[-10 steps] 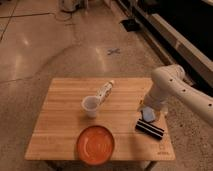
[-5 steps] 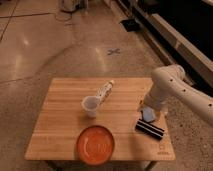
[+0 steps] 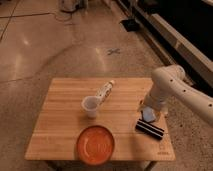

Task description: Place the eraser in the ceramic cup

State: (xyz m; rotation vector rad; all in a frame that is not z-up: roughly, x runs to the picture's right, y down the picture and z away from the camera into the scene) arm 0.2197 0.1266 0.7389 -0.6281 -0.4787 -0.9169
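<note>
Cup: the white cup (image 3: 90, 106) stands upright left of the desk's middle, mouth up. Only its own pale inside shows.
Plate: the orange plate (image 3: 95, 145) lies at the front edge, just in front of the cup, its surface bare orange.
Bottle: a white bottle (image 3: 104, 91) lies on its side behind the cup, its near end close against the cup's rim.
Eraser: the black striped eraser (image 3: 150, 129) lies flat on the desk (image 3: 60, 120) near the front right corner, well apart from the cup.
Blue object: a small blue object (image 3: 148, 115) sits just behind the eraser, directly under the pincer.
Pincer: the pincer (image 3: 148, 109) hangs over the right side of the desk, fingers apart, clamped on nothing. Whether it touches the blue object I cannot tell.
Arm: the white arm (image 3: 172, 87) reaches in over the right edge.
Edges: the eraser lies close to the right and front edges.
Open room: bare wood spans the left side and lies between cup and eraser.
</note>
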